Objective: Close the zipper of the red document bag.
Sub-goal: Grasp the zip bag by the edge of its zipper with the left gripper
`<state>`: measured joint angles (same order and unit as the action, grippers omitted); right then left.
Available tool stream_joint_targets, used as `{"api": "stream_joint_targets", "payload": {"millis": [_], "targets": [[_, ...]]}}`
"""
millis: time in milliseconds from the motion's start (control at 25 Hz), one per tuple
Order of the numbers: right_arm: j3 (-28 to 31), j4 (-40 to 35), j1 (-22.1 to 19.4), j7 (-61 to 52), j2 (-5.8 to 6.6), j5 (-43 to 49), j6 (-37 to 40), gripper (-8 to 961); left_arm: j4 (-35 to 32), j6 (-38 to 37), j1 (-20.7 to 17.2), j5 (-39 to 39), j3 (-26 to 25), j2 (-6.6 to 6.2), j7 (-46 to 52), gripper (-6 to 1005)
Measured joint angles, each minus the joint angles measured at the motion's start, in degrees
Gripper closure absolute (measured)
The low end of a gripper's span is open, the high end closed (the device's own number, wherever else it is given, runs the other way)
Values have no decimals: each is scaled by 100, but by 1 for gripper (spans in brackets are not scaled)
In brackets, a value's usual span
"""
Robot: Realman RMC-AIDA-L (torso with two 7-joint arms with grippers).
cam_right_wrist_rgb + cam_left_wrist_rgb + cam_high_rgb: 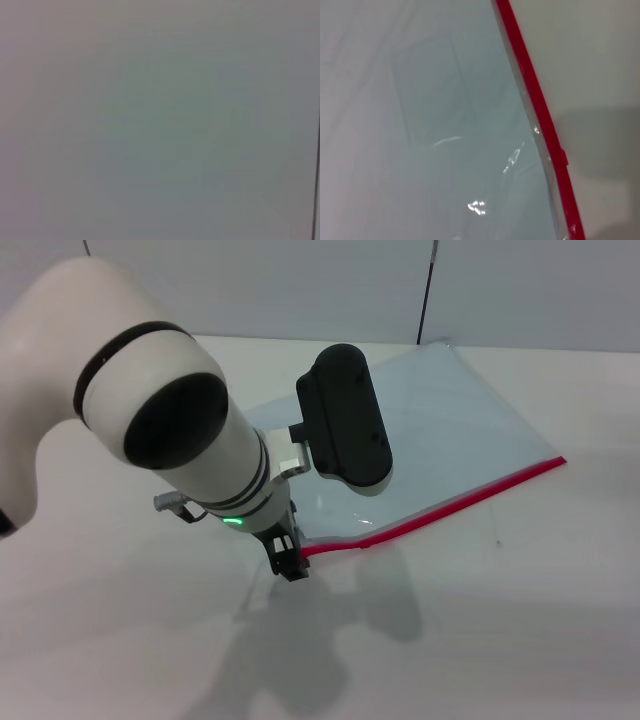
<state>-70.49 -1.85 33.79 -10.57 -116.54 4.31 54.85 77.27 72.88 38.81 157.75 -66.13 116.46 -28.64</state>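
The red document bag (450, 420) lies flat on the white table, a translucent pale blue-grey pouch. Its zipper (440, 505) is a thin red strip along the edge nearest me, running from the right corner down to the left. My left gripper (290, 562) is down at the table, at the left end of that strip. The left wrist view looks closely at the bag (450, 140) and the zipper (535, 100), where a small thicker red spot (561, 158) sits on the strip. My right gripper is out of view.
The white table (520, 620) stretches around the bag, with a pale wall behind it. My left arm's large white forearm (170, 420) and its black wrist camera housing (345, 425) hang over the bag's left part. The right wrist view holds only a plain grey surface.
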Motion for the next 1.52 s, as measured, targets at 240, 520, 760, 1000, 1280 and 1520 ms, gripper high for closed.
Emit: {"api": "stream_joint_targets", "payload": {"millis": [240, 520, 760, 1000, 1280, 1520], "targets": [[0, 5, 7, -10, 0, 0, -1, 293, -25, -300, 3, 89, 61, 0, 0, 296], [0, 9, 14, -12, 0, 0, -8, 293, -101, -628, -12, 133, 135, 0, 0, 296], [0, 20, 21, -15, 0, 0, -10, 293, -295, -919, -30, 141, 250, 0, 13, 297], [0, 28, 23, -15, -1, 0, -10, 293, -467, -1145, -40, 143, 300, 0, 17, 302], [8, 24, 23, -15, 0, 0, -65, 293, -552, -1270, -44, 202, 287, 0, 98, 326], [9, 5, 28, -16, 0, 0, -148, 292, -569, -1277, -48, 222, 294, 0, 104, 437]]}}
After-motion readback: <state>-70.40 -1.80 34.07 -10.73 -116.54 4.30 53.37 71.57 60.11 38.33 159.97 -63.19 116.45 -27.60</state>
